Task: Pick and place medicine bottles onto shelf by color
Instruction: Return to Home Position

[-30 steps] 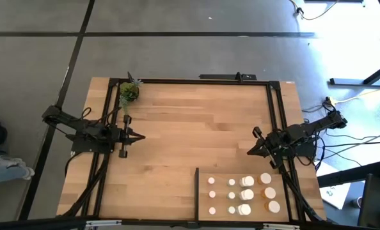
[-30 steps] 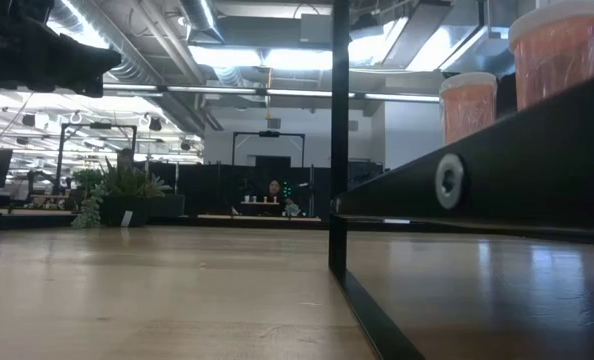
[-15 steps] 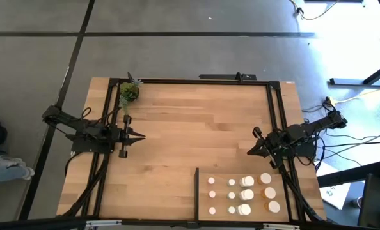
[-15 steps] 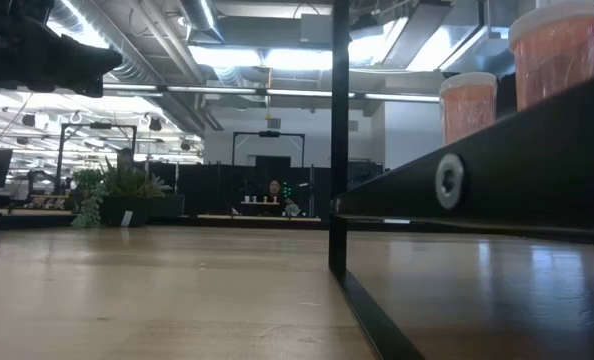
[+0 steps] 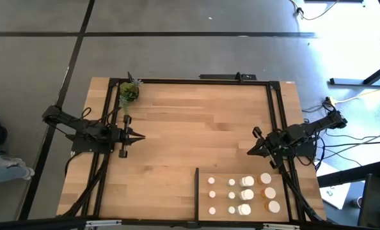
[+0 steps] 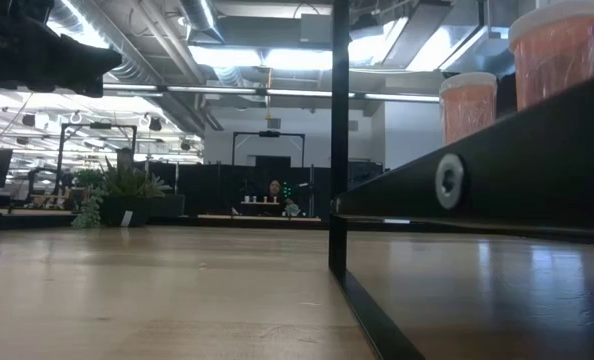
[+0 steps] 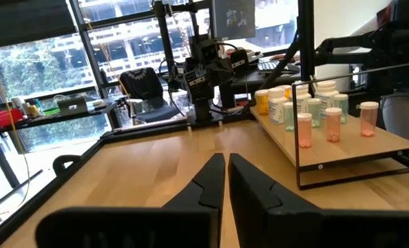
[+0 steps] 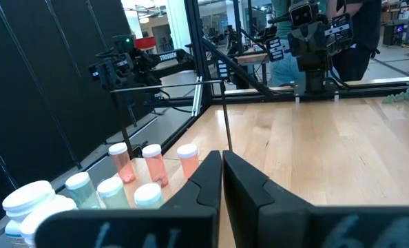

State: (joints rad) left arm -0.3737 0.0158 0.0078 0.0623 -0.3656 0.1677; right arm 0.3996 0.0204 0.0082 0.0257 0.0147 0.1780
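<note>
My left gripper (image 5: 141, 136) sits at 9 o'clock on the table (image 5: 196, 128), fingers closed, empty. My right gripper (image 5: 250, 152) at 3 o'clock is the same. The bottles (image 5: 247, 181) stand on the shelf (image 5: 203, 214) at 5 o'clock; I'd judge them light, slick, tippy: grip the body under the cap.

No visible change from the earlier pictures. Left gripper (image 5: 141, 136) and right gripper (image 5: 249, 151) sit at the same spots near the table (image 5: 190, 121) side edges. Medicine bottles (image 5: 247, 182) on the shelf (image 5: 221, 204) haven't shifted.
</note>
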